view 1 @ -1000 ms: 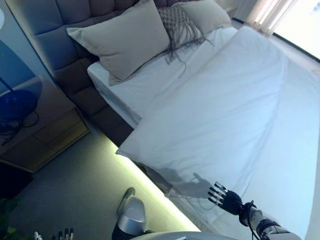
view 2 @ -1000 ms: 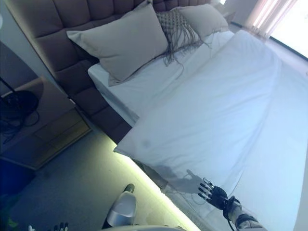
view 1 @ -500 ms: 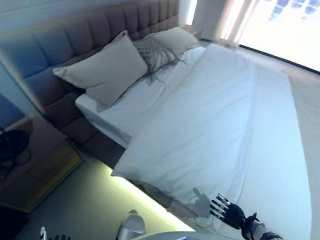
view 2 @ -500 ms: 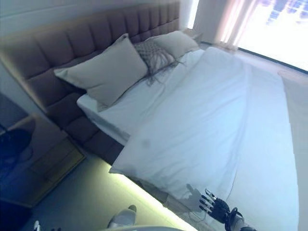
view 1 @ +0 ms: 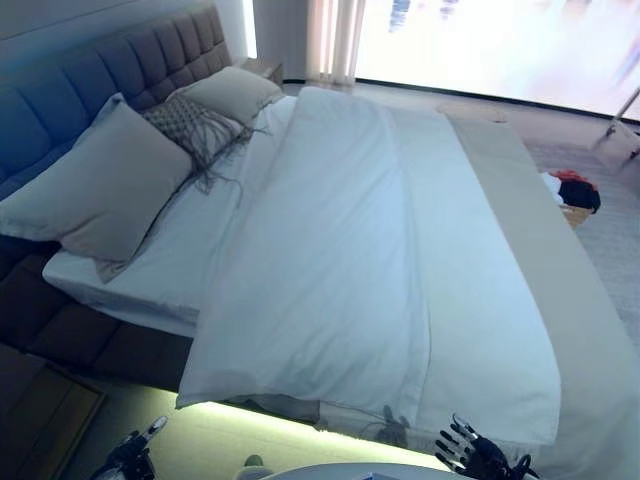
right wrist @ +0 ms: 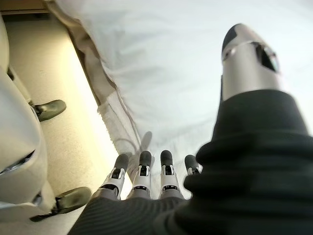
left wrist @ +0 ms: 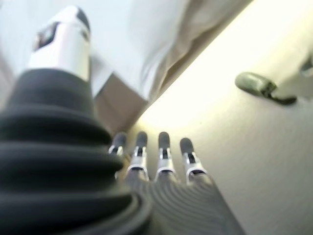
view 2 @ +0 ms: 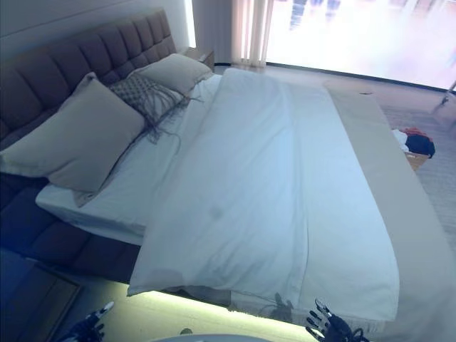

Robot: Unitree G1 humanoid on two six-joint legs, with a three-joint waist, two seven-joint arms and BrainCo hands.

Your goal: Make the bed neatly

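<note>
A white duvet (view 1: 370, 260) lies spread over the bed, its near corner hanging over the lit bed edge (view 1: 270, 410). Two beige pillows (view 1: 95, 190) (view 1: 232, 92) and a fringed grey cushion (view 1: 185, 125) lie by the padded headboard (view 1: 90, 80). My right hand (view 1: 478, 455) is open, fingers spread, just off the duvet's near edge; the right wrist view shows its straight fingers (right wrist: 142, 171) over the white cloth (right wrist: 186, 63). My left hand (view 1: 135, 452) is open, low at the lower left above the floor, its fingers (left wrist: 161, 154) holding nothing.
A beige bed runner (view 1: 550, 260) lies across the foot of the bed. A wooden nightstand (view 1: 45, 410) stands at the lower left. A basket with red and dark cloth (view 1: 575, 195) sits on the floor at the right. Curtains and a bright window (view 1: 450, 40) are beyond.
The camera has swung right, so the whole bed, the runner and the window side now show. My left hand has come into view at the lower left. My right hand stays open by the duvet's edge.
</note>
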